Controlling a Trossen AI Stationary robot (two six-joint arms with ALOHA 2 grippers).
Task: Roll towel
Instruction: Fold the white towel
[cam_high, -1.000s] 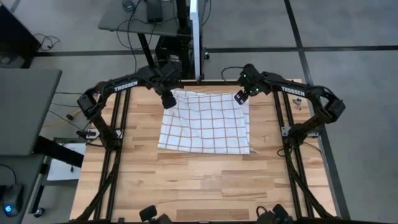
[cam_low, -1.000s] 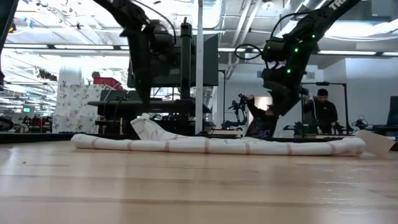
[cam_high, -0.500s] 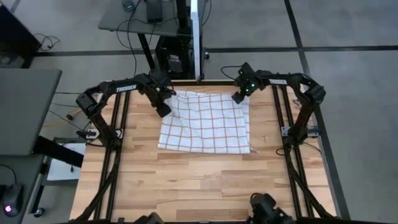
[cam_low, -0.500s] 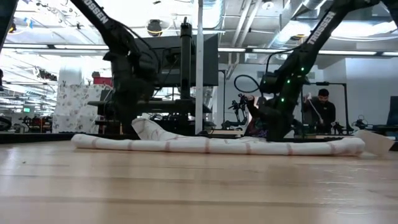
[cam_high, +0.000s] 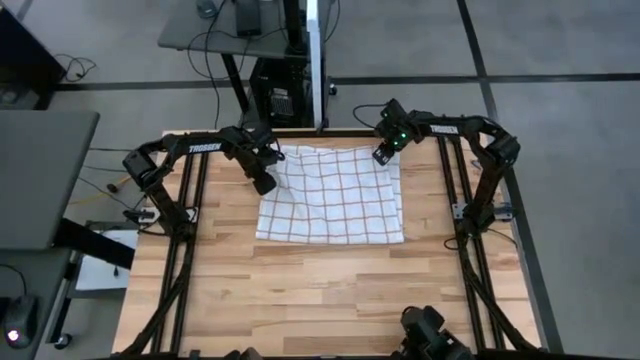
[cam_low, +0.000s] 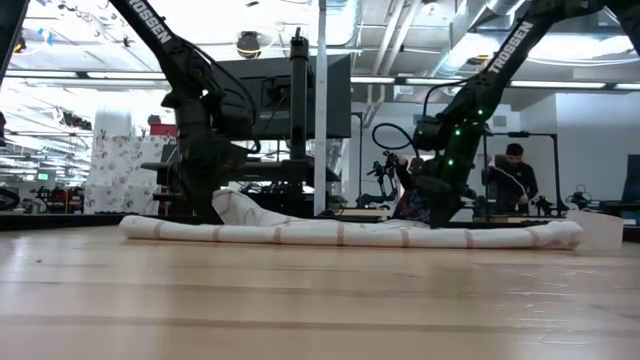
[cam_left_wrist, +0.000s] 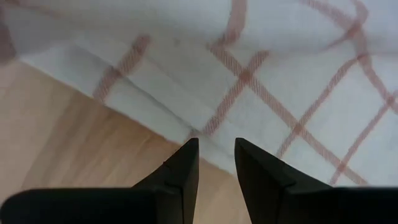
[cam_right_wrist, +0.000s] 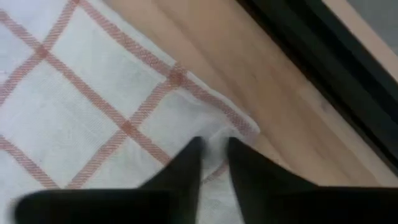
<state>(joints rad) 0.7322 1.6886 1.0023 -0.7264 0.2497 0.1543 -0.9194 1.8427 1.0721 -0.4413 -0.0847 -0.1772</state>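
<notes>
High view: I have lowered both pincers onto the towel's (cam_high: 333, 198) upper corners at frame centre; left pincer (cam_high: 265, 184) and right pincer (cam_high: 381, 156) narrow, astride its edge, ready for rolling.

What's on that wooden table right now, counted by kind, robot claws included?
Towel: 1, the towel, white with a red-brown grid, lying flat on the table.
Grippers: 2, the left gripper at the towel's far left corner and the right gripper at its far right corner.
Total: 3.
</notes>
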